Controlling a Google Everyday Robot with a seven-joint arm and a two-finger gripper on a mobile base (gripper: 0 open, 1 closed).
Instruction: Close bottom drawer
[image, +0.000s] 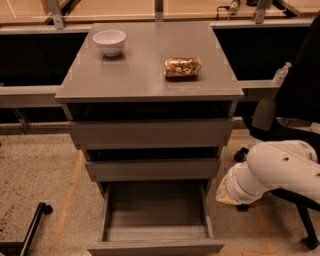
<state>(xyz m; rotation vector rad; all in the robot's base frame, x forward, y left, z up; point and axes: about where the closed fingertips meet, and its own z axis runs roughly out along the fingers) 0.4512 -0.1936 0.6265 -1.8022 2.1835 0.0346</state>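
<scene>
Standing pulled out, the bottom drawer (156, 220) shows bare grey insides; gripper (223, 193) beside its right wall, grasp impossible to tell.

Hidden beyond the tan end of the white arm (280, 172), just right of the open bottom drawer (155, 220): the gripper. Cut off by the right edge: the arm's upper part and the black chair (295, 100). Cut by the lower edge: the bottom drawer's front panel. Too blurred to read: the print on the can (182, 67) on the desk (135, 75). Lost in shadow: the insides of the top drawer (150, 132) and middle drawer (152, 169).
</scene>
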